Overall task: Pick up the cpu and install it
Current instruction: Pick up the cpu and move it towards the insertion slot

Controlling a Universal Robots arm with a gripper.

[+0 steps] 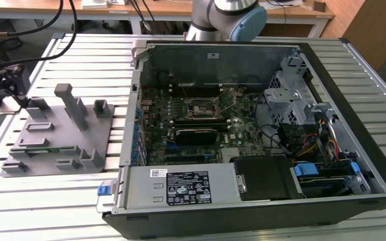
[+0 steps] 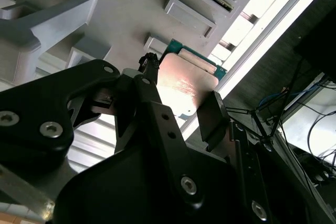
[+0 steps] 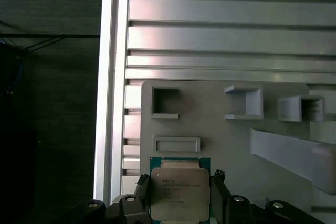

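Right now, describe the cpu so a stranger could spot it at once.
Find the grey tray at the exterior view's left of the open case. The gripper at its edge clamps the cpu: a flat square with silvery top and green rim, unlike the grey plastic blocks around.

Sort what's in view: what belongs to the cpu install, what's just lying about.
Job: cpu, at a corner of the grey fixture tray; hand straddling it; motherboard socket in the open computer case.
Lying about: RAM stick on the tray; drive cage; power supply; cables.
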